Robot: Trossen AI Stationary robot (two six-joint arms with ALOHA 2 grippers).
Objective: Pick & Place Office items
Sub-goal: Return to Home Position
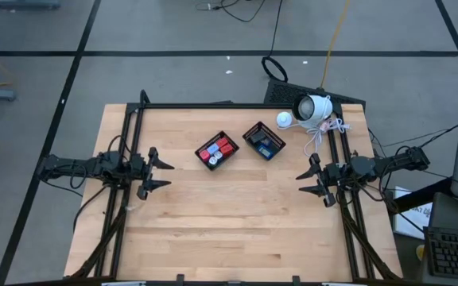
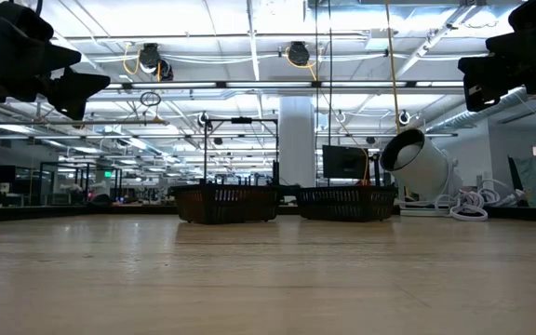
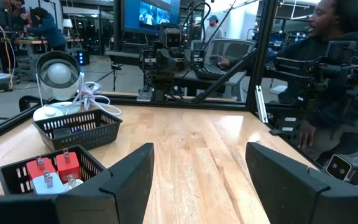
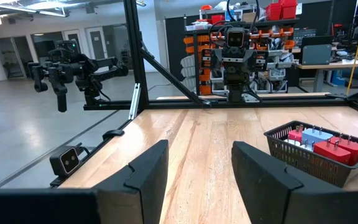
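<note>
Two black mesh baskets stand on the wooden table's far middle. The left basket (image 1: 217,150) holds red blocks (image 1: 223,145), a pale blue block (image 3: 45,183) and small white bits. The right basket (image 1: 264,140) holds dark flat blue-faced pieces (image 1: 265,144). My left gripper (image 1: 164,174) hangs open above the table's left side, pointing level toward the middle. My right gripper (image 1: 303,181) hangs open above the right side, facing it. Neither has anything between its fingers.
A white desk lamp (image 1: 312,109) with a coiled white cable (image 1: 324,131) sits at the table's far right corner. A black frame (image 1: 237,105) rims the table. Bare wood (image 1: 237,222) spreads between the grippers and toward the near edge. A person (image 3: 334,68) sits beyond the table.
</note>
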